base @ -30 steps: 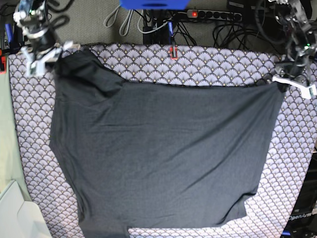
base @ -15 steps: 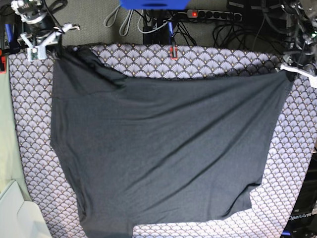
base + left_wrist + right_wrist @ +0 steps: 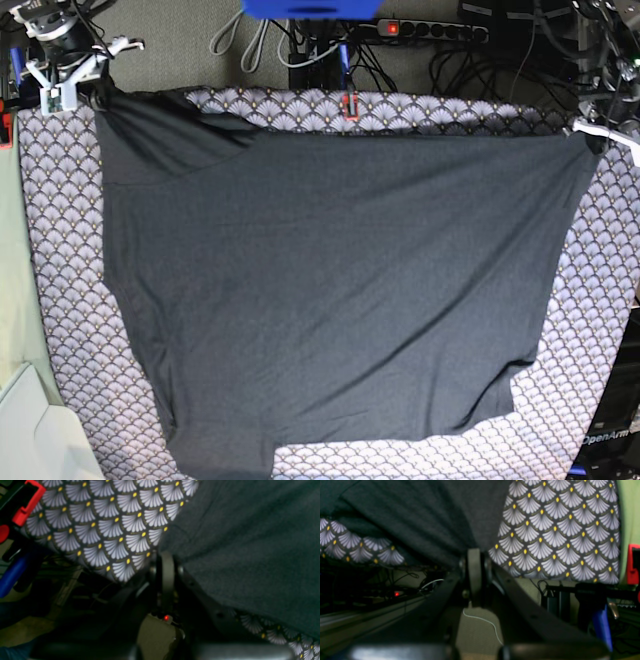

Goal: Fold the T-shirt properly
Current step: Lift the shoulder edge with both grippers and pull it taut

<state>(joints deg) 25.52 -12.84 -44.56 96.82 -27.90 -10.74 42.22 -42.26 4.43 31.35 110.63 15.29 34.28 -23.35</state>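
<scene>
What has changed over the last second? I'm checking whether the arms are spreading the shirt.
Both grippers, left gripper and right gripper, stayed shut on the T-shirt corners and pulled up and outward toward the far edge, drawing the top hem taut and flattening the sleeve fold. The patterned cloth did not move.
</scene>
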